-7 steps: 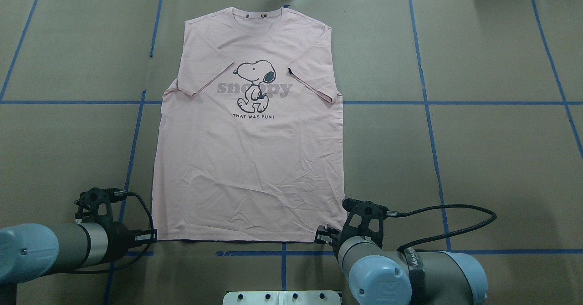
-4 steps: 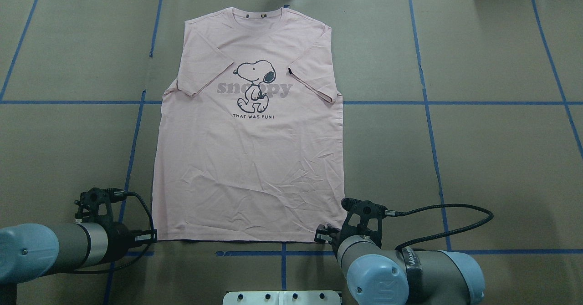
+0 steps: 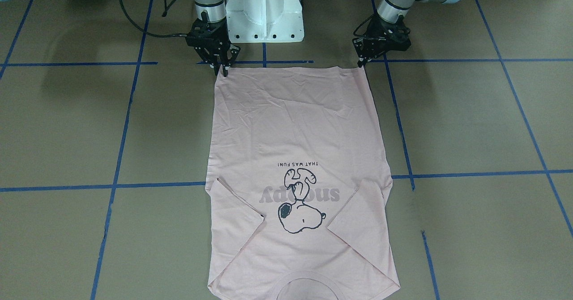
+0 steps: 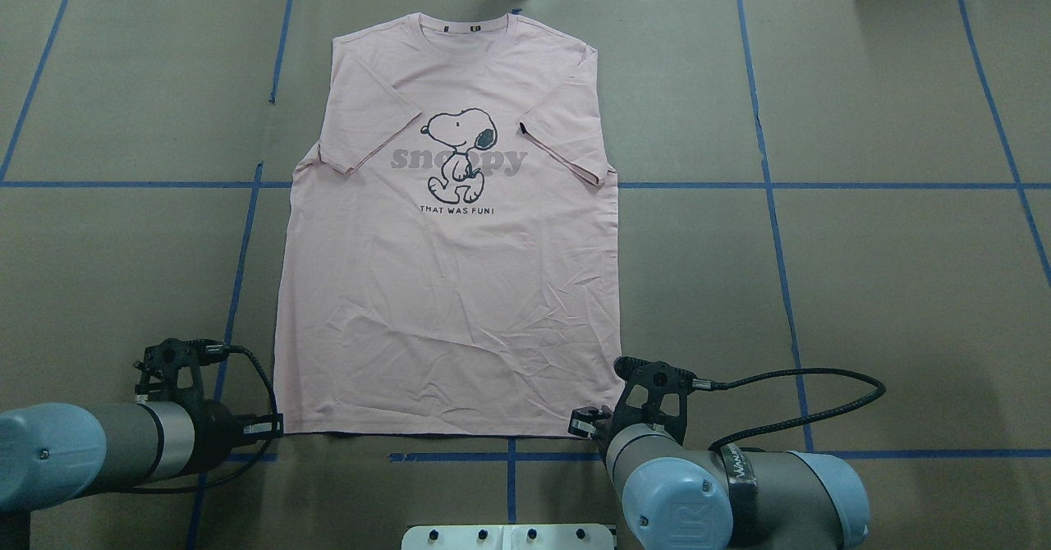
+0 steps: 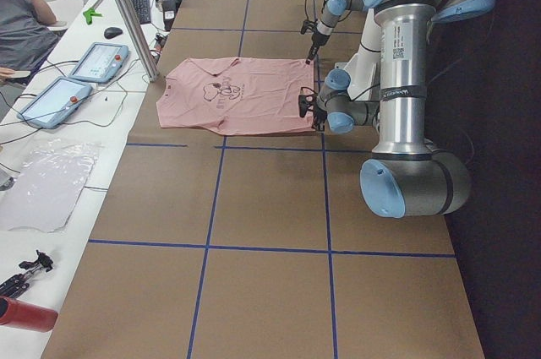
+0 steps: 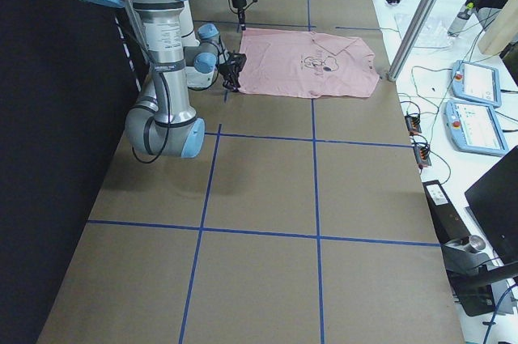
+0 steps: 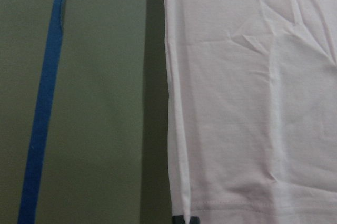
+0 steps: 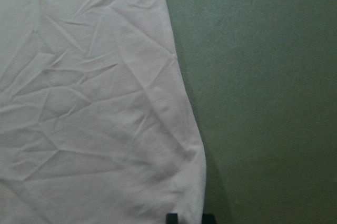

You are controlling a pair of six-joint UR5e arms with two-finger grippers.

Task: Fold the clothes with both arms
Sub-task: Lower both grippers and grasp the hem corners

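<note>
The pale pink T-shirt (image 4: 447, 287) lies flat on the table with its dog print up, both sleeves folded inward and the collar at the far edge. My left gripper (image 4: 275, 427) is low at the near left hem corner, and in the front view the left gripper (image 3: 361, 63) has its fingers pinched on that corner. My right gripper (image 4: 579, 423) is at the near right hem corner, closing on the cloth, as the right gripper (image 3: 222, 69) also shows from the front. Each wrist view shows the T-shirt (image 7: 253, 103) (image 8: 95, 103) hem meeting dark fingertips at the bottom edge.
The brown table cover carries a grid of blue tape lines (image 4: 768, 185). The white pedestal base (image 3: 264, 13) stands between the arms. A metal post (image 5: 127, 13) rises at the far edge, with tablets (image 5: 97, 62) and a seated person (image 5: 21, 29) beyond.
The right arm's elbow has shifted slightly to the left. The T-shirt and the left arm have not visibly moved.
</note>
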